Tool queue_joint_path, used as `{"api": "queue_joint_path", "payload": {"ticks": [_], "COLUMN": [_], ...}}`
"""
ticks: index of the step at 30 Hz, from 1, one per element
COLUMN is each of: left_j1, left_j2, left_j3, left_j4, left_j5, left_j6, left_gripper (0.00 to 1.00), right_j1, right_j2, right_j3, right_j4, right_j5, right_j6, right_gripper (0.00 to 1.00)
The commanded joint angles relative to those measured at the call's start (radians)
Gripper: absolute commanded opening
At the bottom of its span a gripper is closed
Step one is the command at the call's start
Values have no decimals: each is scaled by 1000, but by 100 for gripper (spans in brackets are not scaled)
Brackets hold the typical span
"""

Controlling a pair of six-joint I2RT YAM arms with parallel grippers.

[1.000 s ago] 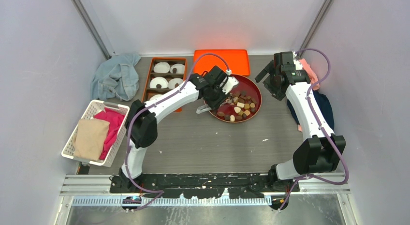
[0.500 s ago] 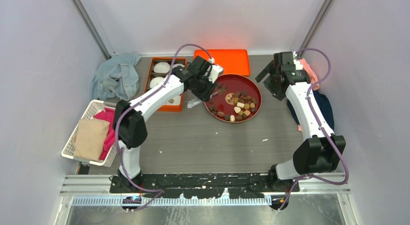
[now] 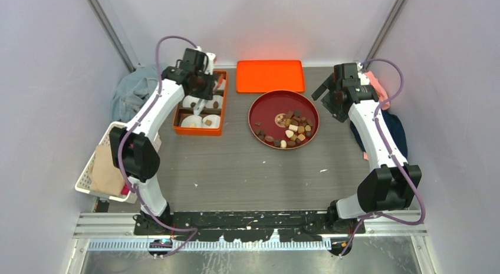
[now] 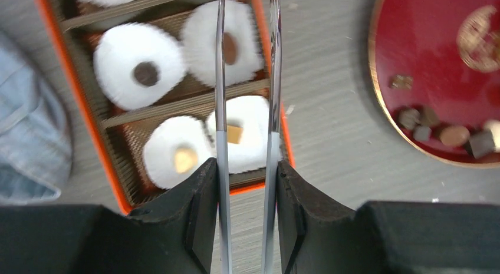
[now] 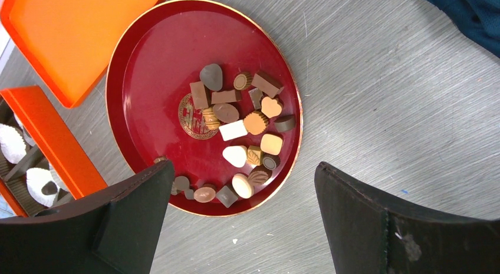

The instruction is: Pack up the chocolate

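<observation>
Five cups (image 4: 139,73) filled; most chocolate (image 5: 242,129) waits on plate (image 5: 141,68).
We see left gripper (image 4: 246,174) clamping tweezers (image 4: 219,79) over box (image 3: 197,132); right gripper (image 5: 243,168) gapes, empty.

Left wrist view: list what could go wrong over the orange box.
1. The tweezers in the left end effector reach over light paper cups and might snag or tip one.
2. The four nearest cups in the orange box already hold a chocolate each, so a second piece could land in one.

One plate (image 3: 262,109), one orange box (image 3: 197,131), one orange lid (image 3: 270,76), one pair of tweezers (image 4: 221,109)
</observation>
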Motion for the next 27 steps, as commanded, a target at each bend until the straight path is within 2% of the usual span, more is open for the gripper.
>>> {"api": "queue_joint_path", "payload": {"ticks": [1, 8, 13, 27], "left_j1": [87, 168, 206, 232], "left_j2": [9, 99, 188, 330], "left_j3": [49, 120, 241, 374], "left_j4": [22, 30, -45, -126], "left_j5": [-88, -98, -113, -101], "left_j6": [-131, -202, -227, -229], "left_gripper": [0, 0, 0, 0], "right_j1": [-2, -1, -2, -2], "right_j2": [-12, -14, -13, 10], "right_j3": [35, 35, 38, 56], "right_j4": [19, 15, 15, 10], "right_j5": [9, 7, 7, 4], "right_j6": [0, 2, 6, 8], "right_gripper": [94, 94, 94, 94]}}
